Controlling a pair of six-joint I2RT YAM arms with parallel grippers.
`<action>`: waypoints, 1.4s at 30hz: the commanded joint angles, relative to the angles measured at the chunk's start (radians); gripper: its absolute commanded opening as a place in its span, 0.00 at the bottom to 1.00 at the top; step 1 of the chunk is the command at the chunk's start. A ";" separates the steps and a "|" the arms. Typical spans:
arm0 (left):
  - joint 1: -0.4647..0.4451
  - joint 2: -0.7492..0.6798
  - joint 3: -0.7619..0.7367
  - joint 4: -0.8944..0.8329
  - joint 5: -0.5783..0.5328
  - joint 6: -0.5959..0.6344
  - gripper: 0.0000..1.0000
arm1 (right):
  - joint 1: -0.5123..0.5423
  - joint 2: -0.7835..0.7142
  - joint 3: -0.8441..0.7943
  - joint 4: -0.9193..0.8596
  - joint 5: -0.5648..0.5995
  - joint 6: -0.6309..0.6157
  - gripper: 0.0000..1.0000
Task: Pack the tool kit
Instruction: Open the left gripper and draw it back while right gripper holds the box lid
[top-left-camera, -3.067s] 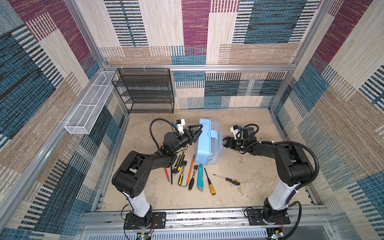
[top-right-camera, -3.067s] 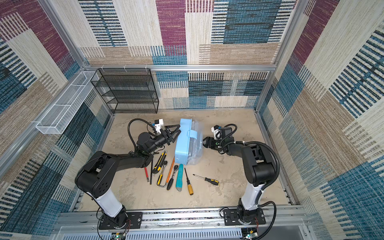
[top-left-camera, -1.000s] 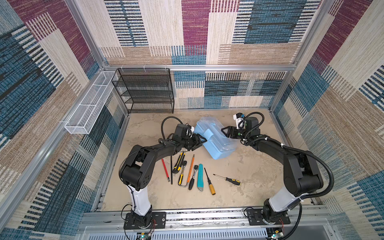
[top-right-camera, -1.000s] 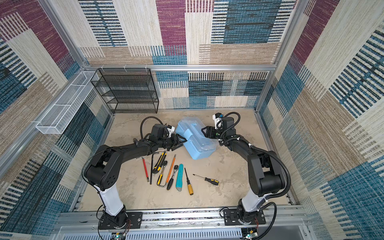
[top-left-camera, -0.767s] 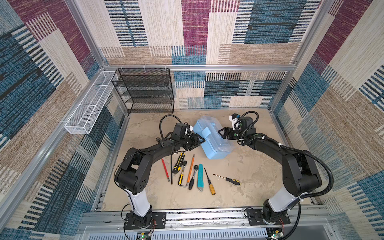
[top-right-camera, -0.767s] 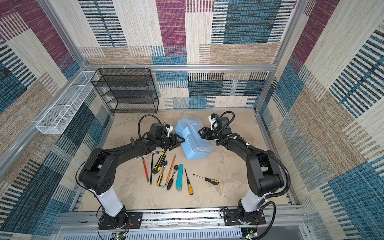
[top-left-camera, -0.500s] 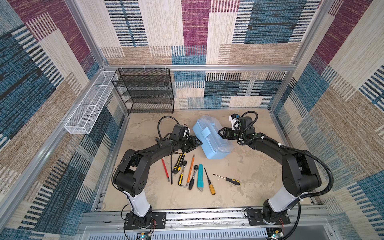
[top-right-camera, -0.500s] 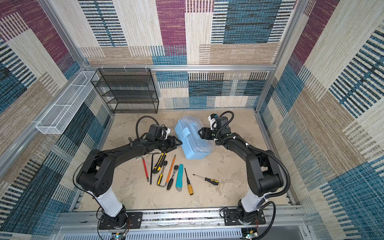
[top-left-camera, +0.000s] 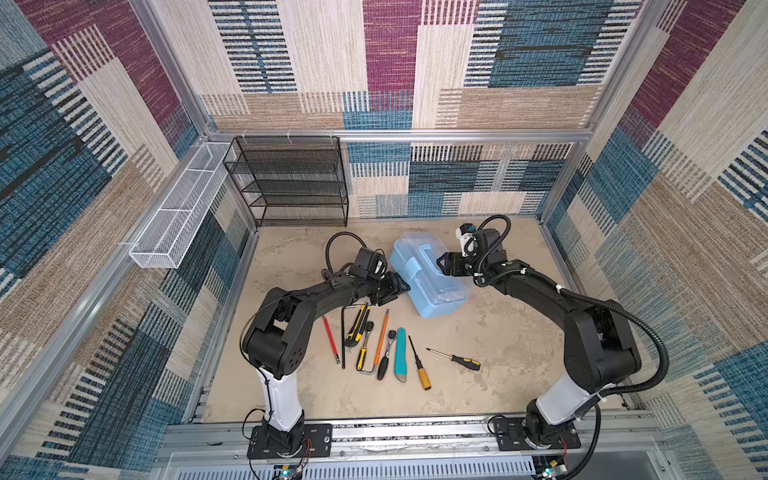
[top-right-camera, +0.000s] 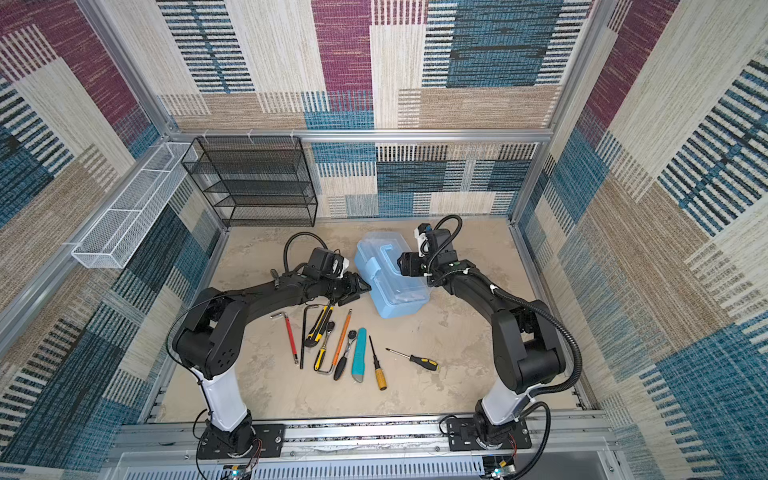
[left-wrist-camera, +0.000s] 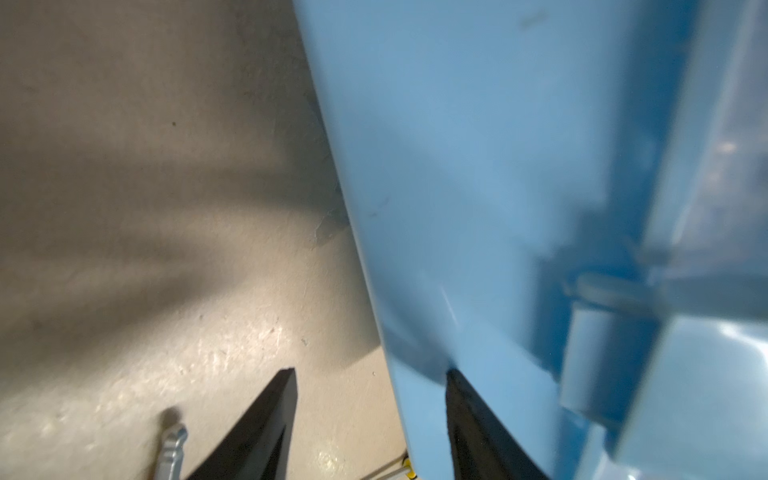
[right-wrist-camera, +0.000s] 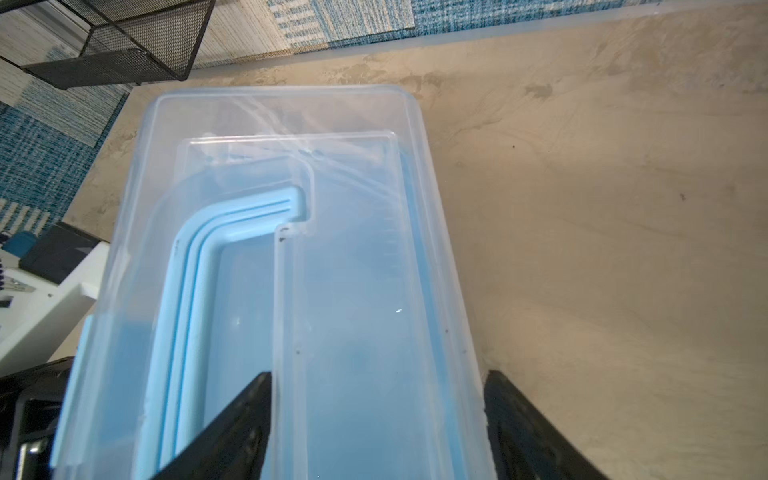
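The tool kit's light-blue toolbox (top-left-camera: 430, 286) (top-right-camera: 392, 291) stands upright mid-table, its clear lid (right-wrist-camera: 340, 232) shut and the handle (right-wrist-camera: 187, 291) folded flat. My left gripper (top-left-camera: 401, 286) (left-wrist-camera: 370, 415) is open and low at the box's left front corner, with one finger (left-wrist-camera: 469, 419) against the blue wall (left-wrist-camera: 457, 166). Over the lid's right side my right gripper (top-left-camera: 441, 264) (right-wrist-camera: 378, 399) is open, its jaws straddling part of the lid. Loose tools lie in front: a red hex key (top-left-camera: 331, 338), a teal utility knife (top-left-camera: 400, 353) and a black-and-yellow screwdriver (top-left-camera: 457, 360) among several.
A black mesh rack (top-left-camera: 291, 183) (right-wrist-camera: 124, 41) stands at the back left against the wall. A long white mesh basket (top-left-camera: 178, 208) hangs on the left wall. Aluminium frame rails and carpeted walls close in the table on all sides.
The toolbox has come down from a tilt and now rests flat with its lid up. The right jaws have opened wider. The left gripper has come down low at the box's corner.
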 joint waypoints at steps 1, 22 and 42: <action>0.000 0.024 0.027 0.000 -0.007 0.040 0.61 | 0.005 -0.007 0.007 -0.059 0.083 -0.008 0.80; 0.032 -0.155 -0.022 -0.188 -0.163 0.128 0.69 | 0.063 0.022 0.079 -0.105 0.208 -0.058 0.93; 0.015 -0.211 -0.028 -0.245 -0.207 0.205 0.71 | 0.064 0.044 0.081 -0.115 0.221 -0.148 0.98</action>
